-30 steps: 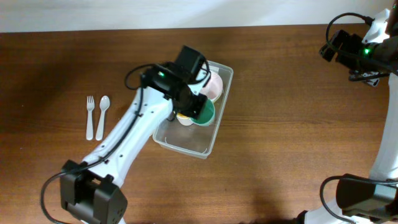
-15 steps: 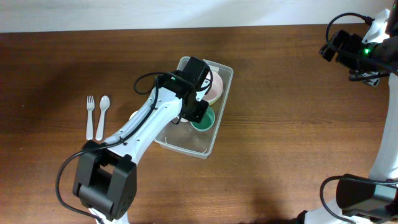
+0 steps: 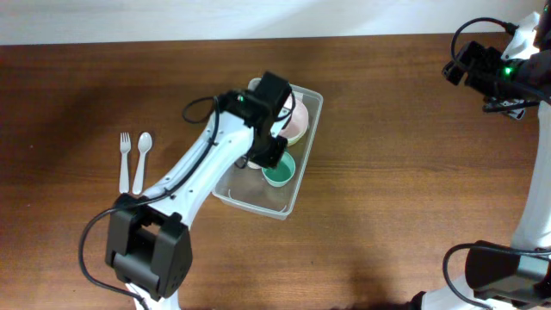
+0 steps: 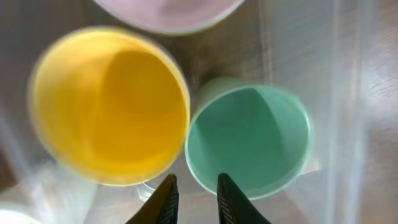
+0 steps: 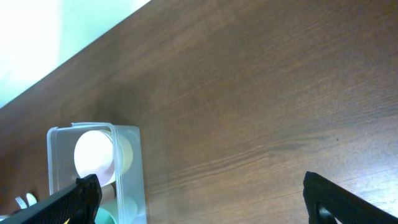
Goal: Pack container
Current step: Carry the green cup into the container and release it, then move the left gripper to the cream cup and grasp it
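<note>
The clear, rimmed rectangular container (image 3: 258,196) lies upright, angled on the table (image 3: 387,172), seemingly holding a bowl (image 3: 297,122) and cups (image 4: 249,134).

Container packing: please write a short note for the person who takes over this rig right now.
Left gripper: slightly open, empty, low over the container, close above the green cup.
Right gripper: wide open, empty, raised far off to the right.
Done: pink bowl, yellow cup and green cup stand upright inside the container.
Left: fork and spoon lie on the table, left of the container; they probably go in next.
</note>
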Tool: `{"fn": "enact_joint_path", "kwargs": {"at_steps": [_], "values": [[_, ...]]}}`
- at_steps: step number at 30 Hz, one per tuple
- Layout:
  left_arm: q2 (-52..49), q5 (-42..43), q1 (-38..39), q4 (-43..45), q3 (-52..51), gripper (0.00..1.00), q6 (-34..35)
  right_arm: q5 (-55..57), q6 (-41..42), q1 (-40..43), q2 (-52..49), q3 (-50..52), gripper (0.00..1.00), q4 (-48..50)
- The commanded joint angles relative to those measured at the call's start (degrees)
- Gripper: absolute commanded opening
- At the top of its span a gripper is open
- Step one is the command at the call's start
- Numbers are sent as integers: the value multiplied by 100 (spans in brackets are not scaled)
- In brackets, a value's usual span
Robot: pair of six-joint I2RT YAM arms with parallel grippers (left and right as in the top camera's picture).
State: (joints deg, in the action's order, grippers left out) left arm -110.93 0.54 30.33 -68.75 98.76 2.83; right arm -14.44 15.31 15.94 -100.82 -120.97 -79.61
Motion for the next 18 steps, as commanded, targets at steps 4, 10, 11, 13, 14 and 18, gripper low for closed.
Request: {"fn": "enact_joint_path", "kwargs": {"at_steps": [4,10,11,13,14,18], "values": [[221,-1056,-243,-988,1438,47,15,-9,22,22,-17,-7,99,4],[323,-1235,-1246,-1283,1486,59,308,-9,22,22,-17,-7,99,4],[317,-1224,-1458,-1368,1464,61,415,-9,22,22,-17,-7,99,4],[295,-984,-1902,-1469,1364,65,492,-9,20,22,-17,-7,99,4],[295,-769,-2096,-1464,1276,66,490,-9,22,22,-17,-7,99,4],[295,48,-2771,-1204,581,66,485,-9,22,22,-17,-7,99,4]]}}
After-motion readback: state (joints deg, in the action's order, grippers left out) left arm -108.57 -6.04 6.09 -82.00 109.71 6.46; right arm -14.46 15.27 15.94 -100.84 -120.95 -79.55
